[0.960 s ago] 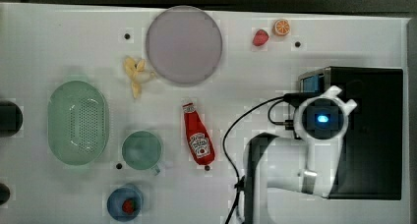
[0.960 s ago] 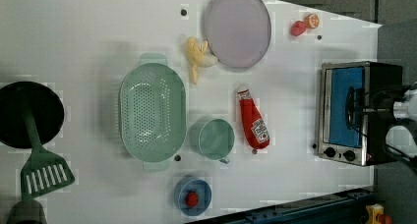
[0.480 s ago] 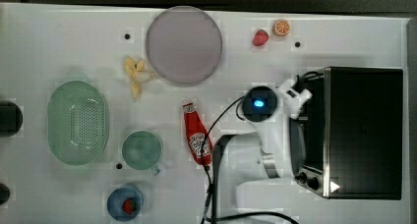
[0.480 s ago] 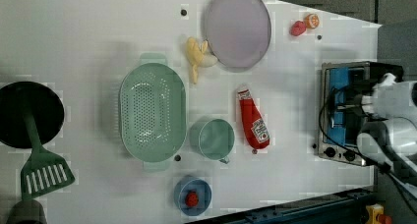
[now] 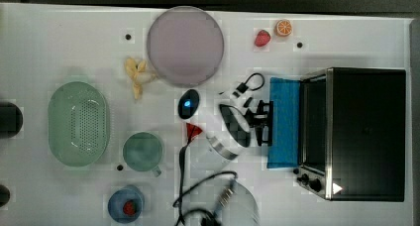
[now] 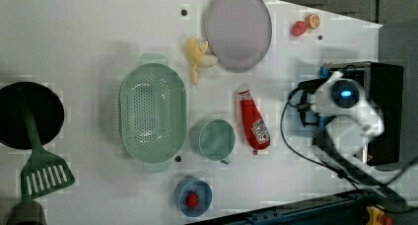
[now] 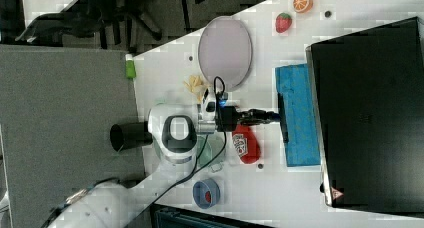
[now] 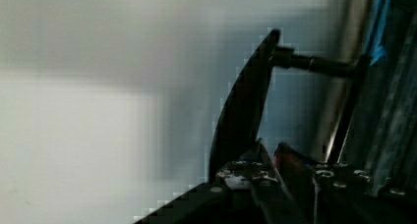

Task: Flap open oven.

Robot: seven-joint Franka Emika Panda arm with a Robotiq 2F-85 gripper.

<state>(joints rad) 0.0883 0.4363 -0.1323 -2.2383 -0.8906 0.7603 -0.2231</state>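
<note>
The black oven (image 5: 361, 132) stands at the top view's right, its knobs (image 5: 309, 179) at the front corner. Its blue glass door (image 5: 285, 122) is folded partly down toward the top view's left. My gripper (image 5: 265, 123) reaches in angled downward and is shut on the dark bar handle (image 5: 270, 122) at the door's free edge. The right view shows the same grip: gripper (image 7: 274, 116) on the handle (image 7: 283, 119), the door (image 7: 300, 118) partly down before the oven (image 7: 370, 113). In the wrist view the curved handle (image 8: 246, 106) runs up from between my fingers.
A ketchup bottle (image 6: 254, 126) lies just beside the arm, partly under it in the top view. Further off are a purple plate (image 5: 184, 45), banana (image 5: 136, 76), green colander (image 5: 79, 123), green cup (image 5: 142, 150), blue bowl (image 5: 125, 204), strawberry (image 5: 262, 37) and orange slice (image 5: 284, 27).
My arm has swung from over the oven toward the top view's left, keeping the handle. The door has come down from nearly upright to partly open.
</note>
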